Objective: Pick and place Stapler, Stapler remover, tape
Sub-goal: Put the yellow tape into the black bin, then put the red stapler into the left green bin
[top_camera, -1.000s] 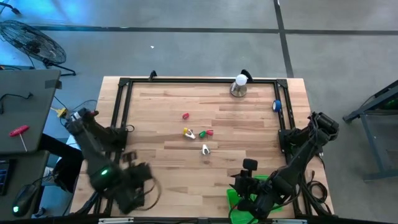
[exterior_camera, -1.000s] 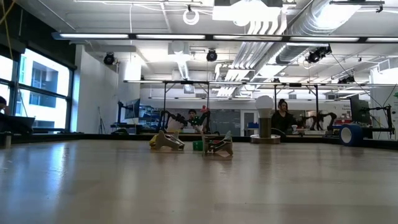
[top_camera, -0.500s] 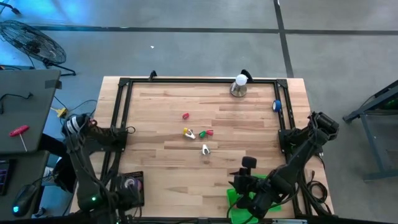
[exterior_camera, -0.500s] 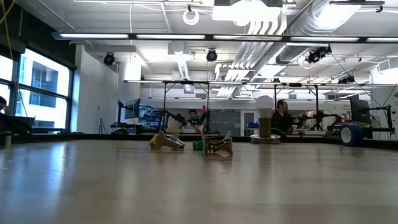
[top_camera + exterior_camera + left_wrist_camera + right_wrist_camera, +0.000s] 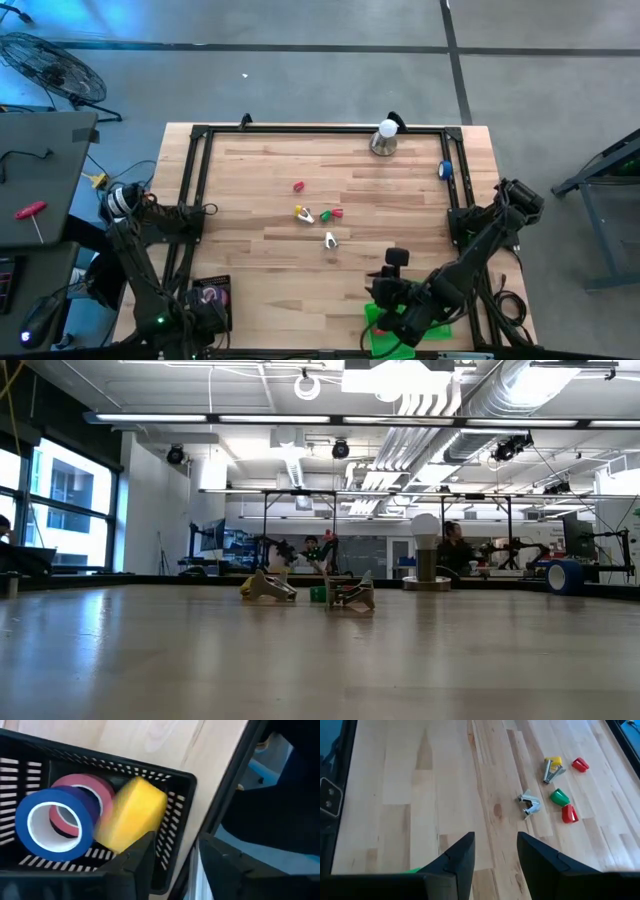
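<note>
My left gripper (image 5: 177,840) is open over a black slotted basket (image 5: 175,775) at the table's near left corner (image 5: 210,297). Inside stand a purple-blue tape roll (image 5: 52,825) and a pink roll (image 5: 92,787); a yellow roll (image 5: 130,815), blurred, lies against the basket's wall just off my fingers. My right gripper (image 5: 495,837) is open near the near right corner (image 5: 385,280), apart from the small things mid-table: a silver staple remover (image 5: 529,804), a yellow one (image 5: 552,767), two red pieces (image 5: 579,764) (image 5: 569,813) and a green piece (image 5: 559,797).
A green bin or mat (image 5: 400,335) lies under my right arm. A lamp-like stand with a white globe (image 5: 385,135) and a blue tape roll (image 5: 445,170) sit by the far right. A black frame (image 5: 320,128) rims the wooden table. People show in the room behind.
My left arm has come down over the basket, shifting a little toward the table's near edge. My right gripper has crept a little toward the table's middle.
</note>
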